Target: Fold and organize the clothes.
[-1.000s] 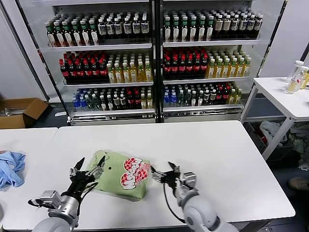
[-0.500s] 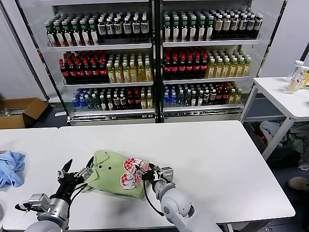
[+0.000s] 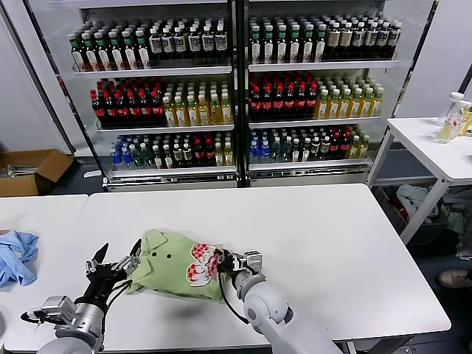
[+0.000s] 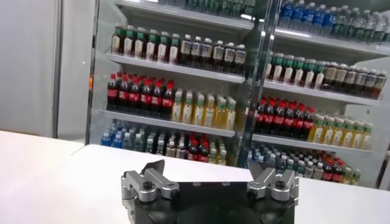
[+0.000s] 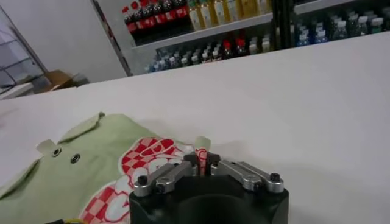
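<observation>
The clothes, a light green shirt (image 3: 171, 271) with a red-and-white print, lie half folded on the white table (image 3: 317, 243). My right gripper (image 3: 223, 262) sits at the shirt's right edge and is shut on a pinch of printed fabric. In the right wrist view the fold stands up between the closed fingers (image 5: 202, 159), with the shirt (image 5: 85, 167) spread beyond. My left gripper (image 3: 116, 254) hovers open at the shirt's left edge, by the collar, holding nothing. Its wrist view shows only spread fingers (image 4: 206, 165) against the table and shelves.
A light blue cloth (image 3: 16, 254) lies at the table's far left. Drink coolers (image 3: 236, 88) full of bottles stand behind the table. A cardboard box (image 3: 29, 171) sits on the floor at left and a small side table (image 3: 435, 147) at right.
My right gripper moved left onto the shirt's right edge and closed on the fabric. My left gripper drew back a little to the left and stayed open.
</observation>
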`<state>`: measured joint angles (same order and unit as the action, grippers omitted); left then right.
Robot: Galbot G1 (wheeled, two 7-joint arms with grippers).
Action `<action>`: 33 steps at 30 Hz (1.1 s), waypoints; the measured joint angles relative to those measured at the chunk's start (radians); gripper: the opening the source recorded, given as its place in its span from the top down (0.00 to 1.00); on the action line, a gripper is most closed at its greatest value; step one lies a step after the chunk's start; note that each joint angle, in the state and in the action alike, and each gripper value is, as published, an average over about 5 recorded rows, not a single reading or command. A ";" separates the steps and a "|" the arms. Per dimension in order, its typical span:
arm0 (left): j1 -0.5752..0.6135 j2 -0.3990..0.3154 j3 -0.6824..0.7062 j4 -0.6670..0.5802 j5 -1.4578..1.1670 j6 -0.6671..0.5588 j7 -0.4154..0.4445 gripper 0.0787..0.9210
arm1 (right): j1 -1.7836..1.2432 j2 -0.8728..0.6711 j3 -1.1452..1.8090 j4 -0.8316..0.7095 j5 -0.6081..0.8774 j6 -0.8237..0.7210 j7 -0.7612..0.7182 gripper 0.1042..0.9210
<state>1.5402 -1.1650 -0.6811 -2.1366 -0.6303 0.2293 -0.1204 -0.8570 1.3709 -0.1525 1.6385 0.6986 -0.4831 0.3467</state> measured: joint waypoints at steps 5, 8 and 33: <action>0.002 -0.004 0.007 0.000 0.006 0.000 0.000 0.12 | 0.029 -0.021 0.008 -0.016 -0.030 -0.003 -0.025 0.98; 0.003 -0.004 0.011 0.000 0.009 0.000 0.000 0.12 | 0.051 -0.046 0.017 -0.024 -0.043 -0.009 -0.047 0.98; -0.020 0.018 0.057 0.013 0.044 0.005 0.006 0.12 | 0.186 -0.292 0.150 -0.110 -0.284 0.073 -0.293 0.68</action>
<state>1.5200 -1.1469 -0.6236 -2.1233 -0.5863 0.2341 -0.1141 -0.6709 1.0789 -0.0028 1.5286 0.4142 -0.4096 0.0533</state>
